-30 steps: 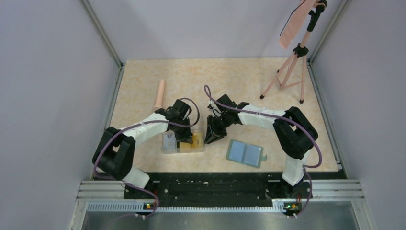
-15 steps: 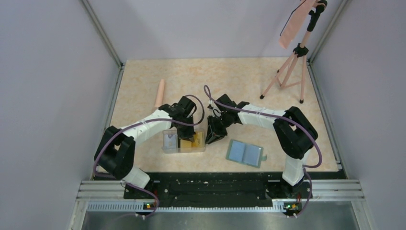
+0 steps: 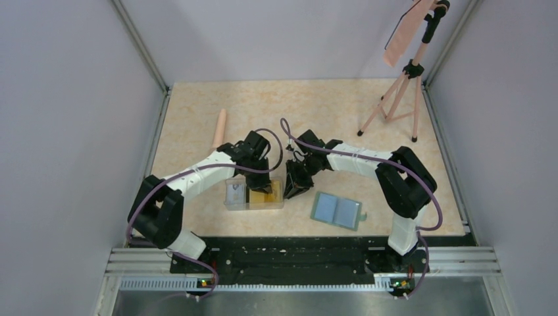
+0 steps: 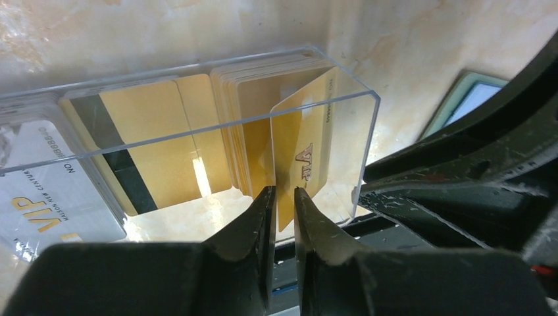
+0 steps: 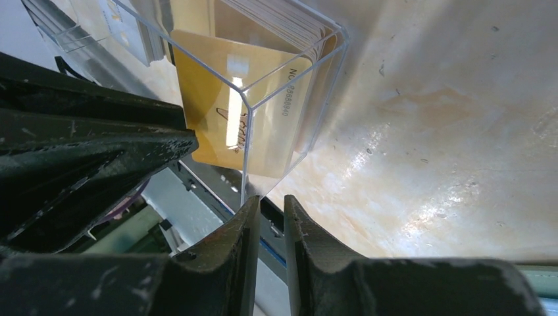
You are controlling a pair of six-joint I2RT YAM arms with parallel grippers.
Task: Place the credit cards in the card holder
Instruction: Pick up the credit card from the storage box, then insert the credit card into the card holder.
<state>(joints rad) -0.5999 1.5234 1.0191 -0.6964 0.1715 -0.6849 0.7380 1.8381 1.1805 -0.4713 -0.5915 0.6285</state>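
A clear plastic box [image 3: 253, 196] near the table's front holds the credit cards: a stack of gold ones [image 4: 263, 85] at its right end and pale ones [image 4: 46, 197] at its left. One gold card [image 4: 306, 145] stands on edge in the box. Its lower corner sits between the fingers of my left gripper [image 4: 284, 191], which are open a crack with gaps on both sides. My right gripper [image 5: 266, 199] is also open a crack and empty, one fingertip at the box's corner edge [image 5: 245, 178]. The card holder [image 3: 337, 210] lies open to the right.
A pink cylinder [image 3: 220, 128] lies on the table behind the left arm. A pink tripod [image 3: 401, 85] carrying a pink board [image 3: 405, 33] stands at the back right. Grey walls close in the table on three sides.
My left gripper has shifted a little to the right over the gold cards, and its jaws have parted slightly. The right arm has stayed put.
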